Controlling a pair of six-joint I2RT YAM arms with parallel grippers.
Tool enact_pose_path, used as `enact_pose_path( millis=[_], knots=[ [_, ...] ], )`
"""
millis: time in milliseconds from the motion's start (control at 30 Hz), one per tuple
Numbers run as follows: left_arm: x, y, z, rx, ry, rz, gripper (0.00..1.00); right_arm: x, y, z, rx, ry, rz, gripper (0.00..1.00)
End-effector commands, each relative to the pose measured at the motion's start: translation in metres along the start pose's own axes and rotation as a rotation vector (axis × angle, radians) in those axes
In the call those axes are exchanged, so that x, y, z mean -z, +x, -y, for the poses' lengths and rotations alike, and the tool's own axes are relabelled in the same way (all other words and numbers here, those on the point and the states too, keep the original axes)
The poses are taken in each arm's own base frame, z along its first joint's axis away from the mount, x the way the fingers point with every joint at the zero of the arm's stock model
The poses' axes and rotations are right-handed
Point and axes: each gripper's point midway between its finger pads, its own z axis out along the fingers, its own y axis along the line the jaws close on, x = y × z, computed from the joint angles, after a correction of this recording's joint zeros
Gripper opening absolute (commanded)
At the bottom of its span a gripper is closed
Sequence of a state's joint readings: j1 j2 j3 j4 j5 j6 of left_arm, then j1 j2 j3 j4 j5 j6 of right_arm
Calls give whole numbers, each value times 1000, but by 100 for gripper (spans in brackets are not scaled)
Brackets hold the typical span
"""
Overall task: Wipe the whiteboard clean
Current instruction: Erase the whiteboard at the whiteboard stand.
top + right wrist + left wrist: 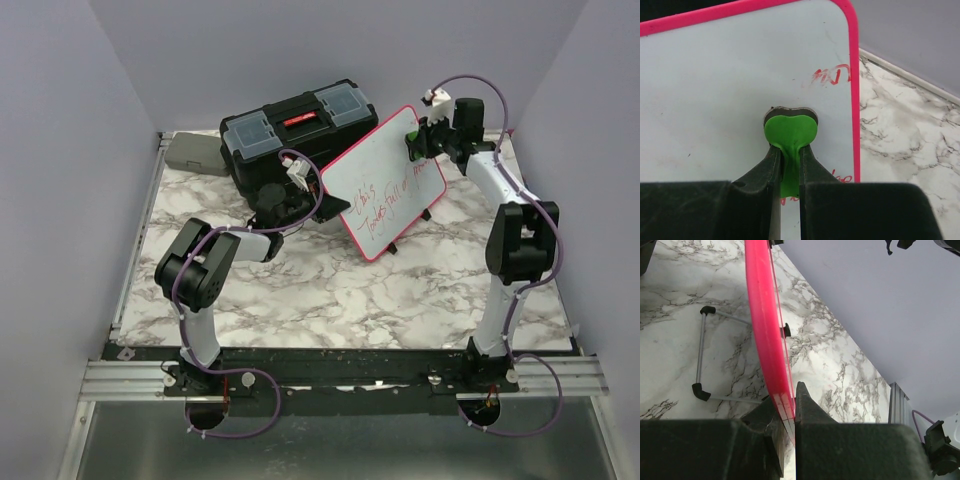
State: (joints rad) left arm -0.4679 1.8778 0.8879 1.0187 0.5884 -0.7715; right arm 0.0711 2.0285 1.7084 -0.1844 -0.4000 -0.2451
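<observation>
The whiteboard (385,185) is kept tilted over the worktop (330,290). Its pink frame is pinched at one edge by the left fingers (799,400), which are clamped on it, and this hold is judged to steady the board against rubbing. A green eraser (790,127) is gripped by its stem in the right fingers (806,165), closed tight on it. It is set against the white face just ahead of them, near a rounded corner of the frame. Red writing (832,75) is seen beyond the eraser, toward the frame, and more shows beside the right fingers, so the erasing is judged unfinished. A wire stand (700,355) with black feet is seen to the left of the left fingers, behind the board. Whether it bears the board's weight cannot be told. A black toolbox (295,125) lies beyond the left fingers. The writing cannot be read in full, as part is covered by the right fingers and eraser. How hard the eraser is pressed cannot be made out.
</observation>
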Motion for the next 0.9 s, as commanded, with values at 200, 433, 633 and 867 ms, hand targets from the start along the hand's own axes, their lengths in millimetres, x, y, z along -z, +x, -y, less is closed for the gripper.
enact_pose_path(
  millis=[200, 433, 633, 867],
  knots=[
    [7, 41, 34, -57, 181, -175, 0, -14, -42, -7, -101, 57, 84, 1],
    [7, 41, 35, -60, 182, -182, 0, -18, -51, 20, -131, 193, 110, 1],
    [5, 39, 34, -59, 177, -175, 0, -18, 4, 40, -97, 299, -35, 1],
    [5, 39, 34, -61, 180, -173, 0, -10, 59, 54, -110, 324, -151, 1]
  ],
)
